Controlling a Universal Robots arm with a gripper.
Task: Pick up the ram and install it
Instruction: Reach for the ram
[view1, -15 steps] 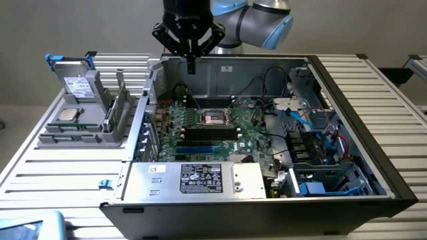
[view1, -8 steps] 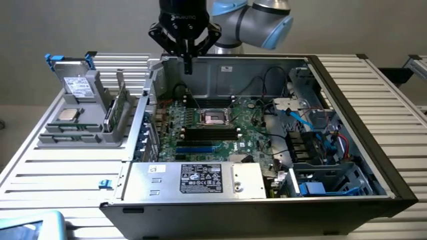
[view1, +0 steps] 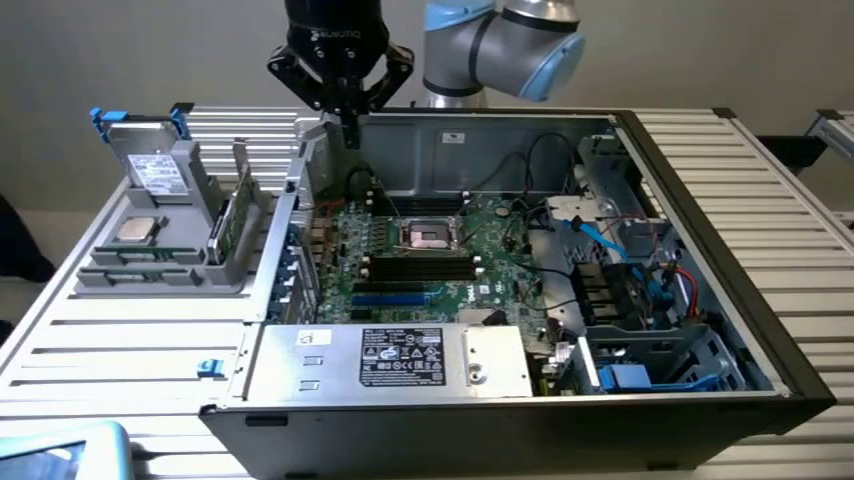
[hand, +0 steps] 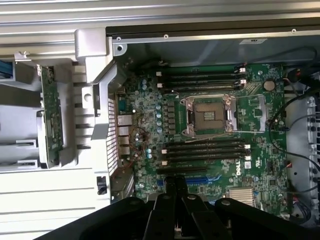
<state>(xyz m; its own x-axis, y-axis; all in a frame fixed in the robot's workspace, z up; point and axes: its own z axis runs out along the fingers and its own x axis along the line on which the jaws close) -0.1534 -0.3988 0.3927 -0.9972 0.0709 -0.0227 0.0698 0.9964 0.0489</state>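
Slatted table (view1: 120, 340), open PC case (view1: 534, 430): gripper (view1: 350, 122) shut & empty above its rear, so I'd take the ram (view1: 236, 215) in the grey rack (view1: 150, 274) squarely across its flat faces.

You're clearly set up in a robotics lab, not anyone's home or office. Your desk (view1: 120, 340) is bare slatted aluminium profile, a grey-and-blue industrial robot arm (view1: 514, 40) hangs over the back of it, and an opened PC case (view1: 727, 330) lies on its side with the motherboard (view1: 441, 265) exposed. Loose computer parts stand in a grey holder (view1: 160, 275) beside it, and behind everything there's just a plain grey wall (view1: 134, 50).
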